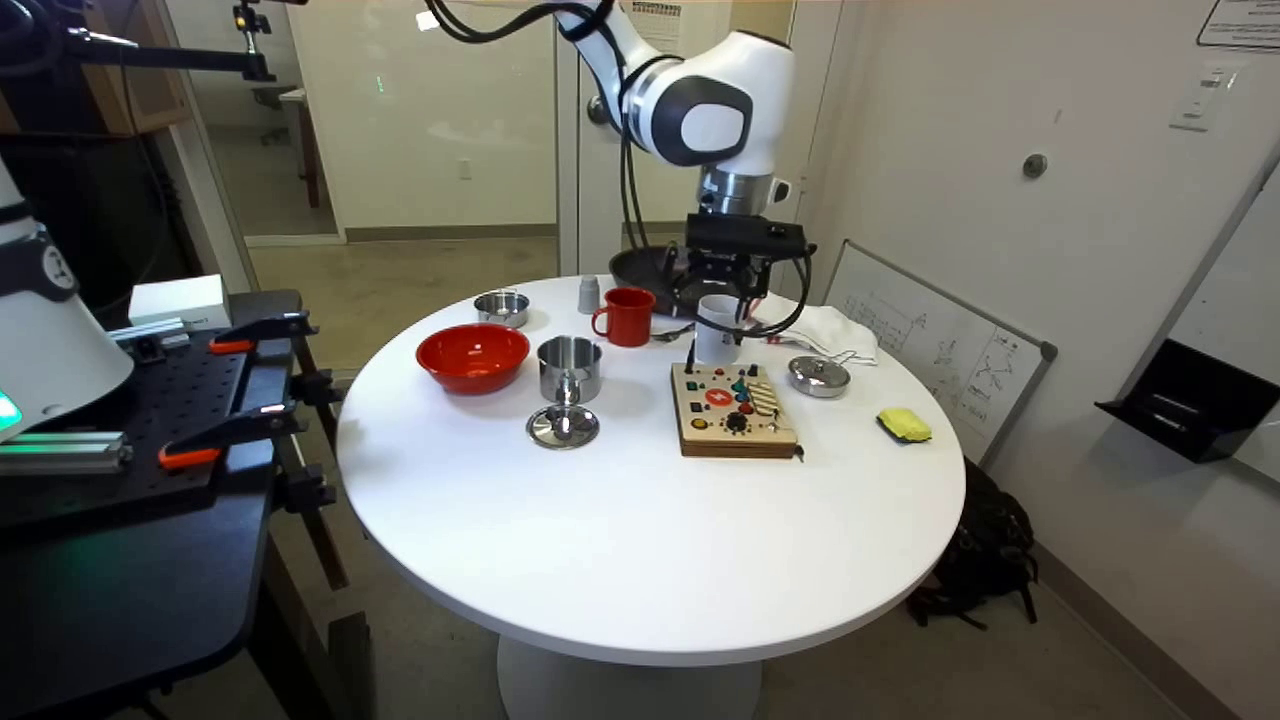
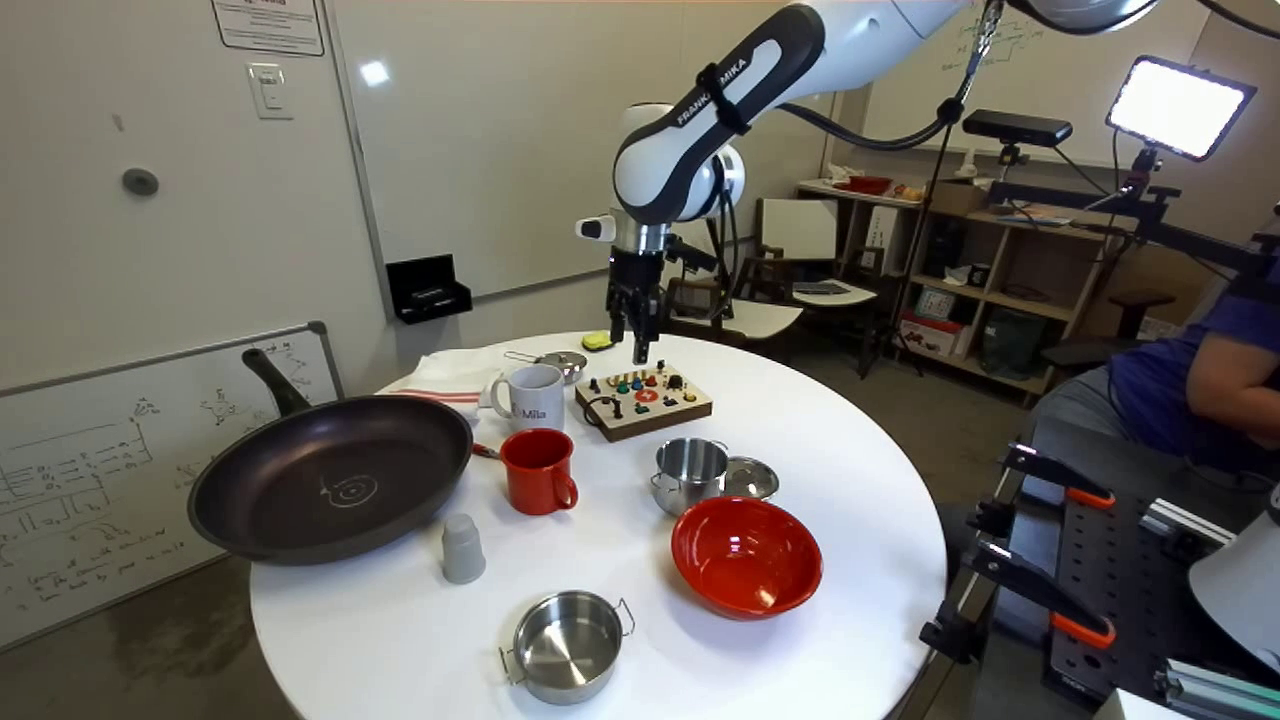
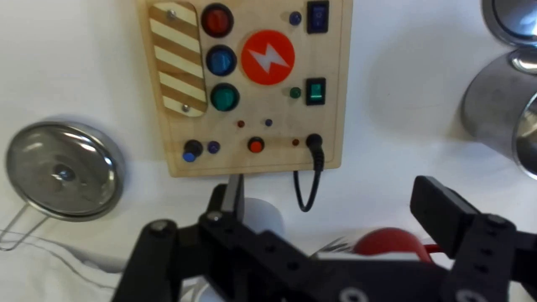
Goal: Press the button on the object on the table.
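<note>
The object (image 1: 735, 415) is a flat wooden board with coloured buttons, switches and a red lightning disc. It lies on the round white table (image 1: 600, 540) and also shows in an exterior view (image 2: 640, 425). In the wrist view the board (image 3: 268, 159) fills the upper middle. It carries a large red button (image 3: 217, 21), a blue one (image 3: 221, 60), a green one (image 3: 224, 97) and a small red one (image 3: 255, 145). My gripper (image 3: 329, 195) is open and empty, its fingers spread above the table by the board's cable-side edge. It hangs above the table in both exterior views (image 1: 712, 297) (image 2: 630, 345).
A white mug (image 2: 535, 395) and a red mug (image 2: 538, 475) stand close to the board. A lid with wire handles (image 1: 818, 376), a steel pot (image 1: 570, 368), a red bowl (image 1: 473, 358), a black pan (image 2: 330, 480) and a yellow sponge (image 1: 905, 425) are around it.
</note>
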`<state>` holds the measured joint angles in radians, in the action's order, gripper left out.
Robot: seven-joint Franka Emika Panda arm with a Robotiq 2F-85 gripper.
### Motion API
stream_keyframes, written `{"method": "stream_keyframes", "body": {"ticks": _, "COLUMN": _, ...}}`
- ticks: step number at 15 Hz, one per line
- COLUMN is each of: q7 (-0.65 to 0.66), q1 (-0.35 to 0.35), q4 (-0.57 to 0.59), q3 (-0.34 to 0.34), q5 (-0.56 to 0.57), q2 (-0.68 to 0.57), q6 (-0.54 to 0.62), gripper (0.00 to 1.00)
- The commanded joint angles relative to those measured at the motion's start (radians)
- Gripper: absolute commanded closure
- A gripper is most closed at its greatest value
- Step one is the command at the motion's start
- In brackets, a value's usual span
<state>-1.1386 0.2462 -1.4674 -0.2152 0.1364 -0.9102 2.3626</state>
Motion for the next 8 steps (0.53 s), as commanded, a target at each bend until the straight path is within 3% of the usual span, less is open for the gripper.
{"method": "stream_keyframes", "body": {"ticks": 1, "q7": -0.114, "q1": -0.053, "q4": 0.148, "q3": 0.023, "q5": -0.013, "q2": -0.096, "q6": -0.140, "gripper": 0.00}}
{"method": "stream_keyframes", "body": {"ticks": 8, "q7": -0.009, "q1": -0.192, "q4": 0.403, "q3": 0.176, "q5": 0.065, "q2": -0.248, "q6": -0.133, "gripper": 0.00}}
